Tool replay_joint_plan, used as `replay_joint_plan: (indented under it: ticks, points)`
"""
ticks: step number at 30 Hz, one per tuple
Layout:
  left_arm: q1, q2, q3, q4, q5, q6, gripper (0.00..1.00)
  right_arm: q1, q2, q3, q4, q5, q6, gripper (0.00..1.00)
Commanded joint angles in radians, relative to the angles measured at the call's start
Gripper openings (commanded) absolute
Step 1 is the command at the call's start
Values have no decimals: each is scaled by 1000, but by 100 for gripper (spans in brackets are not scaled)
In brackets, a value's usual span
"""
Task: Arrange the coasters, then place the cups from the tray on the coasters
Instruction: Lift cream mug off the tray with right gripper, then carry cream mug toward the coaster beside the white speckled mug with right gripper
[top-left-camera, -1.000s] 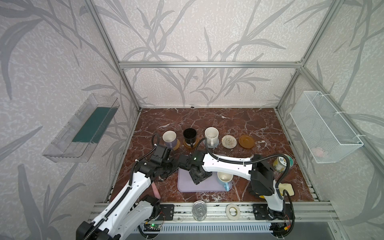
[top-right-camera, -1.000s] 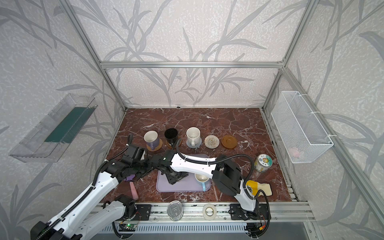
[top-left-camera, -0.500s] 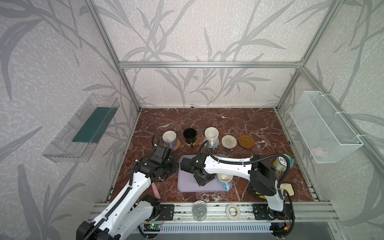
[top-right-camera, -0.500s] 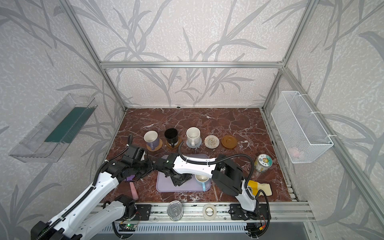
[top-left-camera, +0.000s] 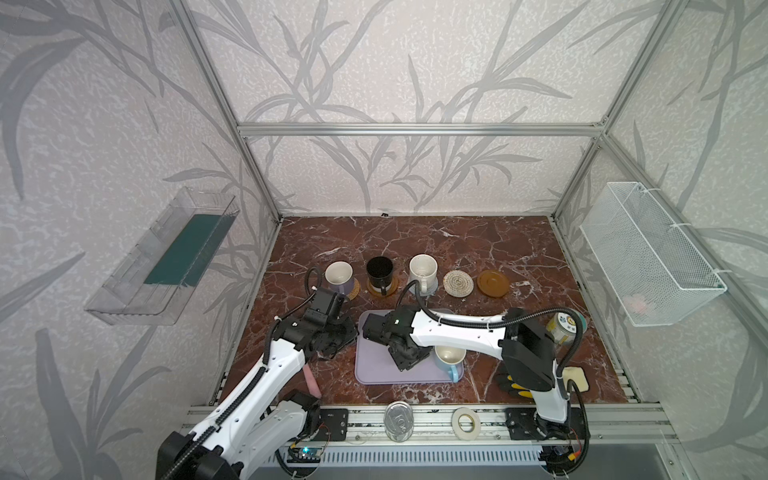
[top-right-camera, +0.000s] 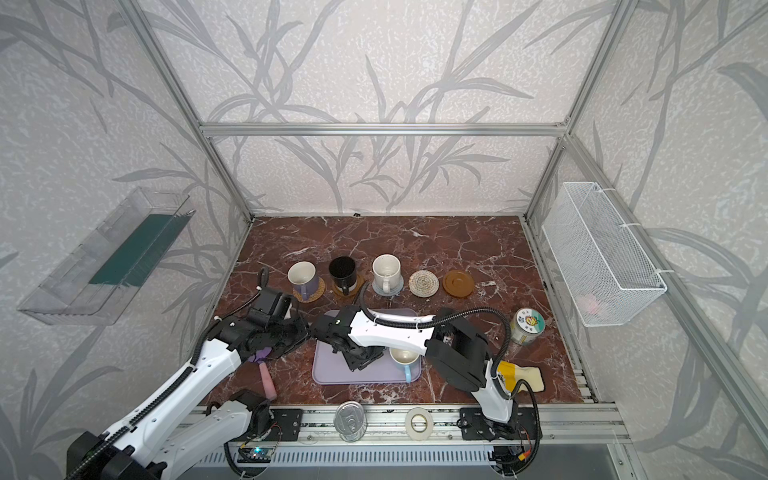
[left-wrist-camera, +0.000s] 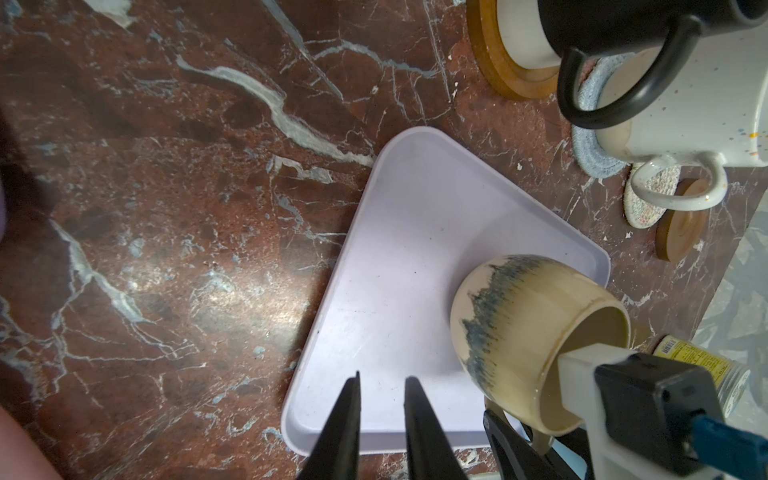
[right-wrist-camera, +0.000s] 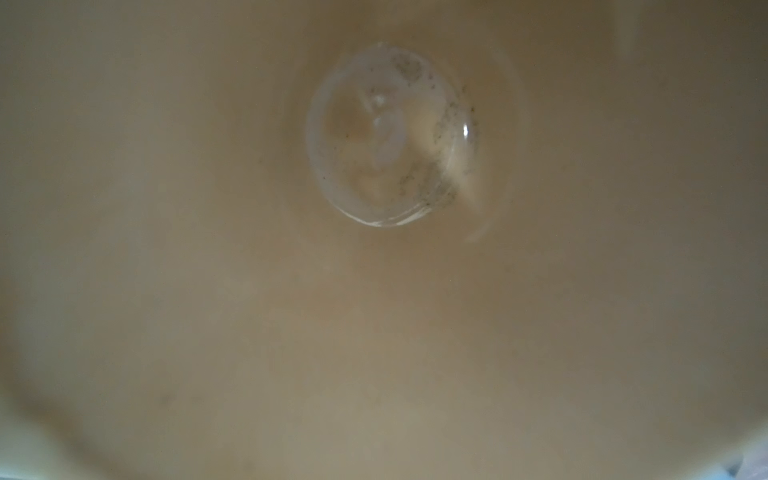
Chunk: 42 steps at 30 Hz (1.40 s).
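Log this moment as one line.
right gripper: jaws astride beige cup rim, on tray | left gripper: slightly open, empty | coasters: three filled, two bare

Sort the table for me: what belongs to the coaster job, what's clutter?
Job: tray, beige mug, light blue mug, lavender mug, black mug, speckled mug, rattan coaster, grey-blue coaster, cream coaster, occupied wooden coaster, free wooden coaster.
Clutter: labelled tin, silver can, tape roll, glove, pink object.

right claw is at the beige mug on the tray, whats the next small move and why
Probably close the right claw firmly on the rim of the beige mug before any lift. The left wrist view shows one finger inside the rim while the mug sits on the tray, and the cream braided coaster has no cup.
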<state>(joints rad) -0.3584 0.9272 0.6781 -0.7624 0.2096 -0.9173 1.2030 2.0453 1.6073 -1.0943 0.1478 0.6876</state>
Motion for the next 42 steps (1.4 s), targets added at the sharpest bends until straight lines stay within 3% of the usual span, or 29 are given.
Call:
replay_joint_plan:
  ticks: [1, 2, 3, 4, 32, 34, 37, 38, 39, 42]
  points:
    - [6, 2, 24, 20, -22, -6, 22, -3, -55, -13, 22, 16, -8, 28]
    - [6, 3, 26, 22, -23, -7, 22, -3, -61, -20, 30, 13, -12, 21]
    - [6, 6, 28, 22, -25, -6, 22, -3, -67, -26, 38, 9, -14, 6]
    - [6, 5, 29, 23, -25, -6, 22, -3, -69, -28, 41, 9, -14, 0]
    - [6, -24, 96, 35, -36, -1, 23, 39, -277, -135, 216, 58, -88, 0]
    - [8, -46, 101, 79, -5, 14, 34, 40, -300, -138, 220, 76, -92, 0]
    - [8, -76, 107, 139, 22, 12, 61, 39, -332, -138, 227, 104, -104, 0]
    - [8, -85, 110, 159, 28, 11, 72, 39, -354, -137, 228, 114, -107, 0]
    - [8, -91, 113, 176, 31, 10, 96, 38, -371, -136, 227, 127, -108, 0]
    - [7, -94, 144, 192, 34, 28, 99, 33, -398, -134, 225, 155, -112, 0]
